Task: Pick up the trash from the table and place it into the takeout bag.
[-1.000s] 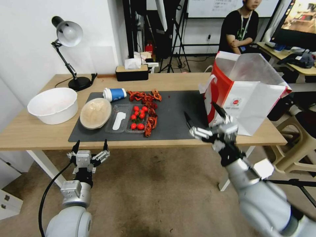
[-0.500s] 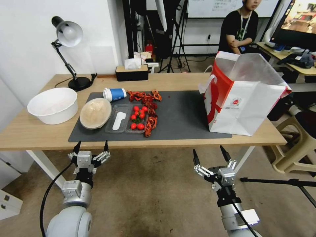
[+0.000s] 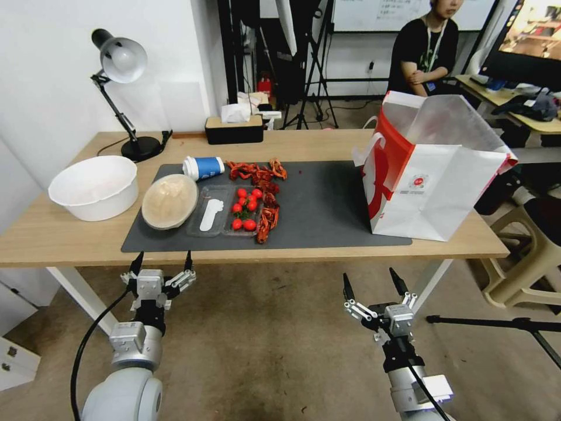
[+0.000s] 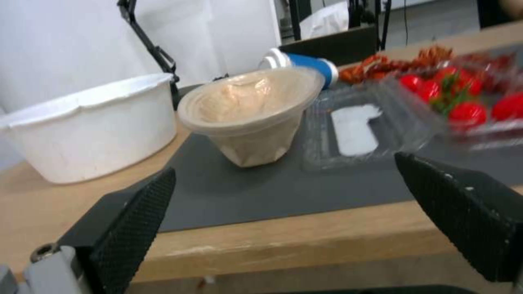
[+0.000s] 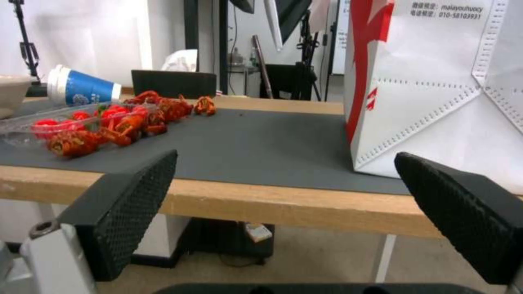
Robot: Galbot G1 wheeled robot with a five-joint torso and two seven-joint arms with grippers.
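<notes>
Both arms hang below the near edge of the table [image 3: 64,242], over the floor. The left gripper [image 3: 162,264] sits at about 7 o'clock in the head view, just under the table's front edge, with its jaws spread wide and empty; the right gripper [image 3: 374,282] sits at about 5 o'clock, lower and well apart from the edge, its jaws likewise wide and holding nothing. On the table lies a dark grey mat [image 3: 315,204]. At the mat's 9 o'clock end rests the round lidded bowl [image 3: 169,200] with beige filling, sitting upright, and at its 1 o'clock the blue paper cup [image 3: 203,167] lies on its side. Just beside the bowl is a clear plastic tray [image 3: 217,217] holding a white label and cherry tomatoes [image 3: 245,207], with red crayfish shells [image 3: 263,190] strewn from the cup's side down along the tray. The takeout bag [image 3: 435,181] stands upright and open at the mat's 3 o'clock end, white-fronted with red sides. Off the mat at 9 o'clock stands a white tub [image 3: 93,187], with a desk lamp [image 3: 120,61] behind it and a tissue box [image 3: 234,130] at the far edge.
</notes>
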